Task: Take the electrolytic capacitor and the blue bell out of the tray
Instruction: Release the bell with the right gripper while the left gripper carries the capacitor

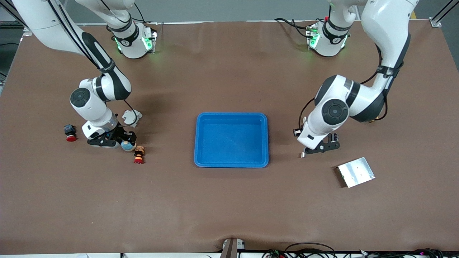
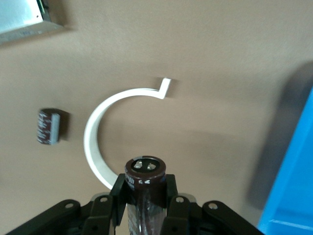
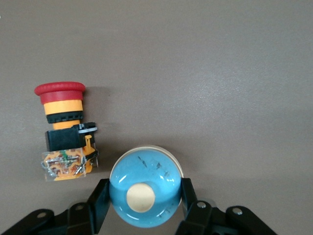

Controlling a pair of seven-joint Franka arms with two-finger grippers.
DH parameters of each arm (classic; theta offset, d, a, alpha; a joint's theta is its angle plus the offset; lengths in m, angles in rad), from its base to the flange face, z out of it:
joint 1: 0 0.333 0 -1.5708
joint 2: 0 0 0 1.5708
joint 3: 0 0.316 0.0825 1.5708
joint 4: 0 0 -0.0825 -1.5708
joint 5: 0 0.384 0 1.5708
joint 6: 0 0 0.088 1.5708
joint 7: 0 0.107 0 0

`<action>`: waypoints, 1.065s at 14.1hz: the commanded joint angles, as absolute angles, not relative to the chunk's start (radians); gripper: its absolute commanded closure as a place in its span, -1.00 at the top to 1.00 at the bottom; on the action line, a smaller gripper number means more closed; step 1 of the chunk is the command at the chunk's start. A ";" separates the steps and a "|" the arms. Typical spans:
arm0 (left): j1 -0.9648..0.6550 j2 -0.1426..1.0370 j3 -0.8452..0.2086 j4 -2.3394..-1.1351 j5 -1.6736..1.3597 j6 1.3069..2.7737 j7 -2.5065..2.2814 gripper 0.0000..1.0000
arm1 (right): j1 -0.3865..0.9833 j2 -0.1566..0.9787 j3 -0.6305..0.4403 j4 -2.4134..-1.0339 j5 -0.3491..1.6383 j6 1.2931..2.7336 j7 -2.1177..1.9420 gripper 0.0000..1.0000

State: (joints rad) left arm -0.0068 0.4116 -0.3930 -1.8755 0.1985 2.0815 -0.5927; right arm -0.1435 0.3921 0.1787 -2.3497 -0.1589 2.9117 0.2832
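Bench covered in brown fills the front view, with the 2 arms reaching down onto it from their bases. Next in size, a blue tray sits at the middle of the bench between the 2 arms, nothing lying in it. A flat silver metal plate lies toward the left arm's end, nearer the front camera than the left pincer. That left pincer is raised well above the bench beside the tray and is clenched on a dark brown capacitor, which stands upright between its black fingers in the left wrist view. Under and just beside it lies a curved white plastic strip, and a second capacitor rests on its side on the bench near that strip, apart from the pincer. Toward the right arm's end, the right pincer is down at the bench, clamped on the round blue bell with its cream centre knob. Just beside the bell lies a red emergency-stop button on its side, and another red-capped button sits farther toward that end of the bench.
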 commanded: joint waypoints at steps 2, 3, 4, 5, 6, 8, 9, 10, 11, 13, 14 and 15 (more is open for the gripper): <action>0.032 0.359 -0.402 -1.966 0.274 2.176 -0.512 -1.00 | -0.167 0.400 0.199 -2.355 -0.135 2.936 0.258 -1.00; 0.038 0.360 -0.402 -1.982 0.276 2.219 -0.512 -1.00 | -0.166 0.405 0.199 -2.355 -0.133 2.942 0.258 -1.00; 0.049 0.360 -0.402 -1.993 0.276 2.249 -0.509 -1.00 | -0.166 0.410 0.199 -2.355 -0.133 2.944 0.258 -1.00; 0.054 0.362 -0.402 -1.999 0.278 2.270 -0.491 -1.00 | -0.166 0.411 0.199 -2.355 -0.135 2.948 0.258 -1.00; 0.054 0.367 -0.402 -2.005 0.278 2.287 -0.456 -1.00 | -0.166 0.411 0.199 -2.355 -0.133 2.948 0.258 -1.00; 0.055 0.374 -0.402 -2.025 0.293 2.328 -0.407 -1.00 | -0.166 0.411 0.199 -2.355 -0.133 2.948 0.259 0.99; 0.055 0.380 -0.402 -2.034 0.295 2.353 -0.405 -0.99 | -0.164 0.410 0.199 -2.353 -0.135 2.948 0.259 1.00; 0.055 0.387 -0.402 -2.042 0.295 2.367 -0.405 -0.95 | -0.164 0.403 0.199 -2.352 -0.133 2.944 0.258 1.00; 0.055 0.390 -0.402 -2.049 0.293 2.373 -0.406 -0.93 | -0.161 0.393 0.201 -2.350 -0.135 2.939 0.258 1.00; 0.054 0.402 -0.403 -2.063 0.293 2.396 -0.420 -0.92 | -0.155 0.362 0.201 -2.349 -0.133 2.930 0.259 1.00; 0.055 0.411 -0.405 -2.063 0.291 2.411 -0.420 -0.92 | -0.153 0.350 0.207 -2.344 -0.133 2.909 0.259 1.00; 0.055 0.425 -0.405 -2.060 0.291 2.417 -0.423 -0.91 | -0.159 0.336 0.233 -2.333 -0.133 2.866 0.262 1.00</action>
State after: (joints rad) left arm 0.0440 0.4100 -0.3940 -2.0530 0.2694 2.3865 -0.4152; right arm -0.1438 0.3846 0.1911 -2.3355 -0.1585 2.9254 0.2820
